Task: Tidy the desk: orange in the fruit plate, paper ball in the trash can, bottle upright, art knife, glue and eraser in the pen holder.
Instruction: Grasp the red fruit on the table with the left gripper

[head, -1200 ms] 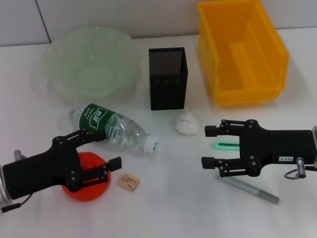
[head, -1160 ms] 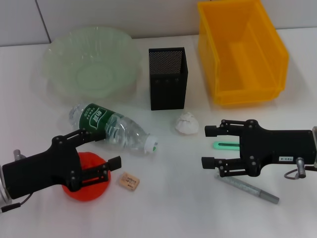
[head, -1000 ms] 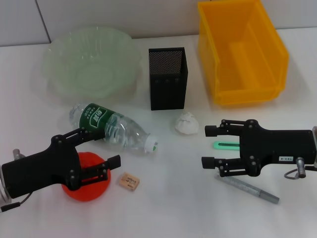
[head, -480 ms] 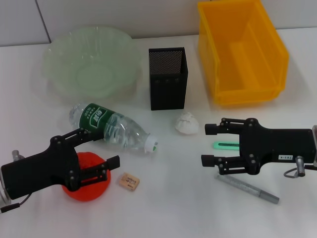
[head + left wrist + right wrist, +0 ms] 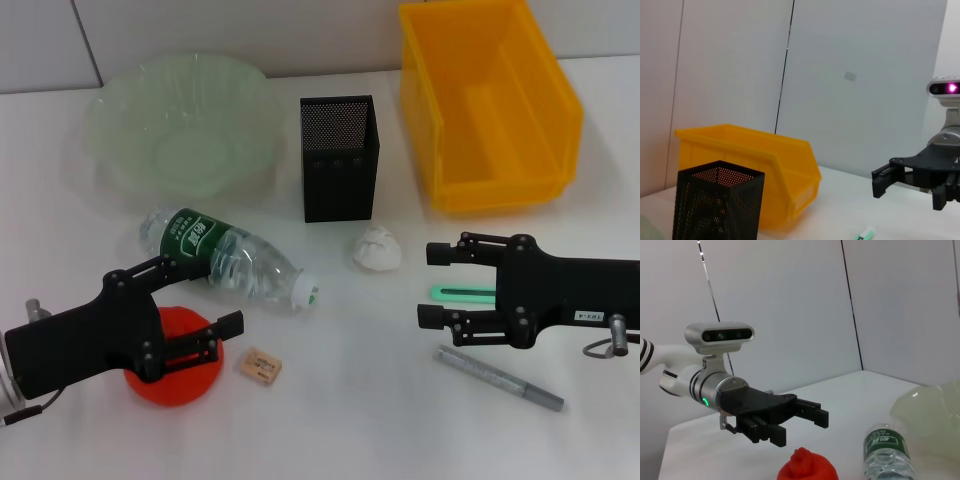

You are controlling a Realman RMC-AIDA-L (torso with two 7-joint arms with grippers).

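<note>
Sideways, bottle (image 5: pixel 226 258) lies, cap toward right gripper (image 5: pixel 438 284).

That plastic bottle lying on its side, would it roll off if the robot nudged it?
Probably, yes. The bottle lies flat on its round side on the smooth table, so a sideways nudge would likely roll it. It looks clear and mostly empty, so likely light, and its thin walls may dent when squeezed.

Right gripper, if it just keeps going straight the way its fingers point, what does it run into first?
Probably the paper ball. The right gripper, open, points toward the robot's left, across bare table. The paper ball seems on that line, so it comes before the bottle's cap end, though height is unclear.
</note>
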